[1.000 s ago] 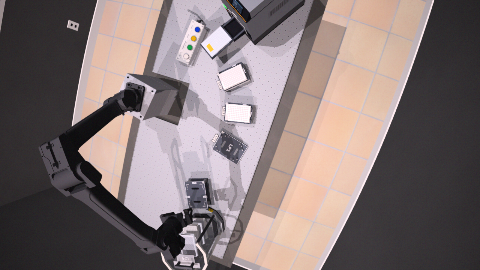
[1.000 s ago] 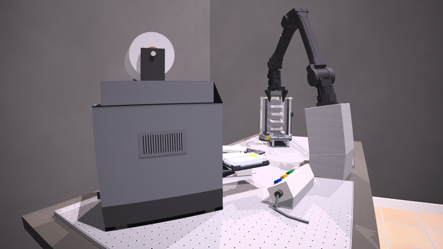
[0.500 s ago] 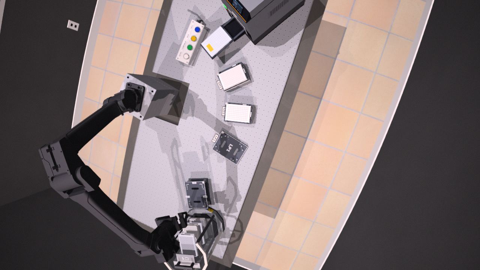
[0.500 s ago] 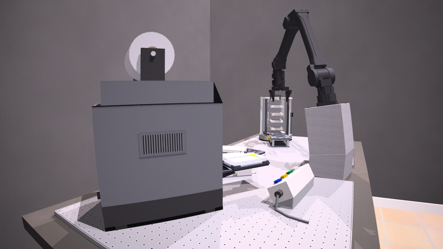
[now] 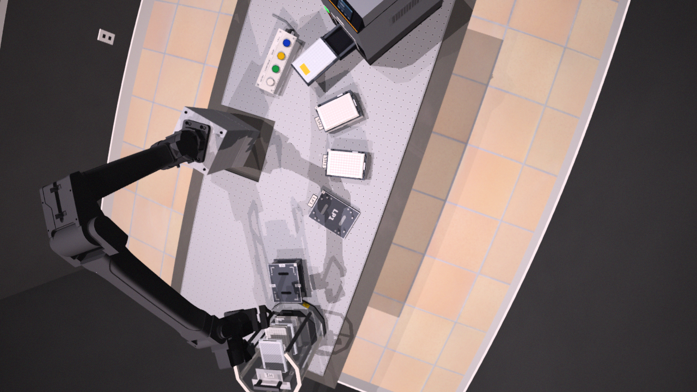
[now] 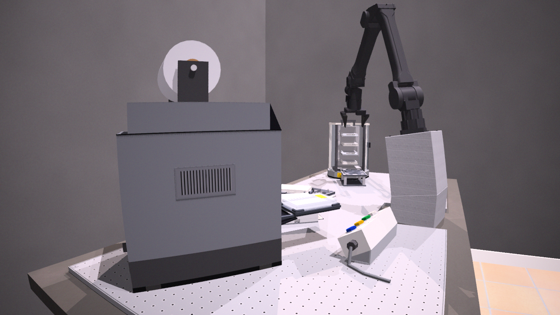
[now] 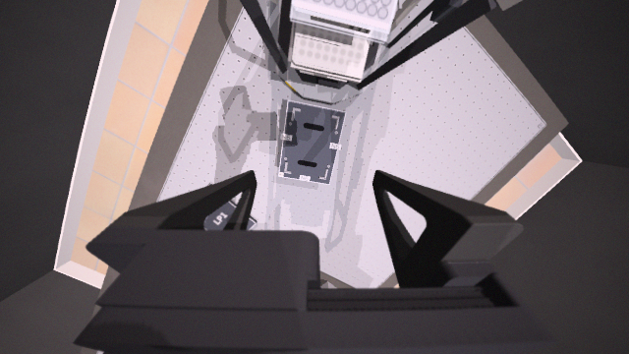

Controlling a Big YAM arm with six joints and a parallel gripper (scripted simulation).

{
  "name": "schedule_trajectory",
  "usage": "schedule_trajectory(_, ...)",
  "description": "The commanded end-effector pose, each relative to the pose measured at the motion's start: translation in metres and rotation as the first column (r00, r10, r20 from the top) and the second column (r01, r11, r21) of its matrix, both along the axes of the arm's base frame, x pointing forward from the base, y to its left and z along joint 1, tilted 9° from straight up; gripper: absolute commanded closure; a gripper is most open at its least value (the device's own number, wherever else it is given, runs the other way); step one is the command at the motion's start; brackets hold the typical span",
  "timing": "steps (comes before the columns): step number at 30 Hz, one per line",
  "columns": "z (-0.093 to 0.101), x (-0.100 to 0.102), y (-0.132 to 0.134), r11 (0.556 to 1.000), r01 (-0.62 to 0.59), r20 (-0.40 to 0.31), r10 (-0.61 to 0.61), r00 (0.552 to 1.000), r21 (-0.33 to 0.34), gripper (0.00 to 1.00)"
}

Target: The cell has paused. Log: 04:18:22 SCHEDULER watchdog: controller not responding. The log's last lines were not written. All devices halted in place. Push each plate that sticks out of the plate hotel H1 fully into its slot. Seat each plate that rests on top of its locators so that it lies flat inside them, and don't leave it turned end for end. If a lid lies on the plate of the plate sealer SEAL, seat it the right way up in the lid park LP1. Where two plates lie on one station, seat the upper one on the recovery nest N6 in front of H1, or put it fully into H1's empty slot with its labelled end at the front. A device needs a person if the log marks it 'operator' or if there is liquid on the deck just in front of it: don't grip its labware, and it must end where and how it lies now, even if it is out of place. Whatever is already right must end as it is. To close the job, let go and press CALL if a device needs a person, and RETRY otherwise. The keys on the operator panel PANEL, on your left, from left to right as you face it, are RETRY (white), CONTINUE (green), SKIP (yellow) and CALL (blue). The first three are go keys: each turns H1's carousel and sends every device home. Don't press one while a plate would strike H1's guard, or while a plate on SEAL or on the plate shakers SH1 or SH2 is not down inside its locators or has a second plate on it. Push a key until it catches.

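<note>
While a plate [image 7: 342, 15] juts from the front of hotel H1 [image 6: 331, 145] just ahead of and below it, the tool [image 7: 314, 184] hangs spread wide and holds nothing, so that push looks undone. Beneath the tool, nest N6 [image 7: 311, 143] lies bare; far beyond, the lid [image 5: 315, 60] on SEAL and the keys on PANEL [image 5: 275, 61] look untouched.

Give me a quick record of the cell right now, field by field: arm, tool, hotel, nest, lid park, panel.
arm: reaching to the plate hotel H1 at the far end of the deck
tool: open, empty, above the hotel
recovery nest N6: bare, in front of the hotel
lid park LP1: nothing in it
sealer plate: on the tray, yellow label at the outer end
panel: four keys, untouched
</note>
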State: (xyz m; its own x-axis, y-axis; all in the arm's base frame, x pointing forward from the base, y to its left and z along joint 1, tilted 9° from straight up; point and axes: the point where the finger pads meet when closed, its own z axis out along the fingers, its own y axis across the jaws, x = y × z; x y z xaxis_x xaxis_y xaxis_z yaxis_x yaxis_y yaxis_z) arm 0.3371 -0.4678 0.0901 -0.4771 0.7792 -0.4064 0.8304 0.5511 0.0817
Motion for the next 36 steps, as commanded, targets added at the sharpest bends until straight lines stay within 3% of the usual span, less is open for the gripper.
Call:
schedule_trajectory(1,0.014,0.008,0.001,0.996,0.036,0.066,-0.031,0.997,-0.081,0.0)
schedule_trajectory(10,0.015,0.008,0.001,0.964,0.119,0.183,-0.076,0.98,-0.237,0.0)
schedule_trajectory(13,0.015,0.008,0.001,0.959,0.129,0.196,-0.08,0.977,-0.254,0.0)
schedule_trajectory(18,0.013,0.007,0.002,0.926,0.182,0.261,-0.095,0.961,-0.33,0.0)
schedule_trajectory(22,-0.006,0.006,0.003,0.904,0.218,0.291,-0.111,0.95,-0.368,0.0)
schedule_trajectory(29,-0.006,0.006,0.004,0.858,0.274,0.356,-0.115,0.927,-0.435,0.0)
schedule_trajectory(30,0.004,0.007,0.003,0.84,0.291,0.382,-0.109,0.917,-0.457,0.0)
schedule_trajectory(31,-0.006,0.006,0.004,0.837,0.297,0.382,-0.115,0.917,-0.46,0.0)
schedule_trajectory(36,-0.006,0.006,0.004,0.792,0.343,0.433,-0.111,0.895,-0.506,0.0)
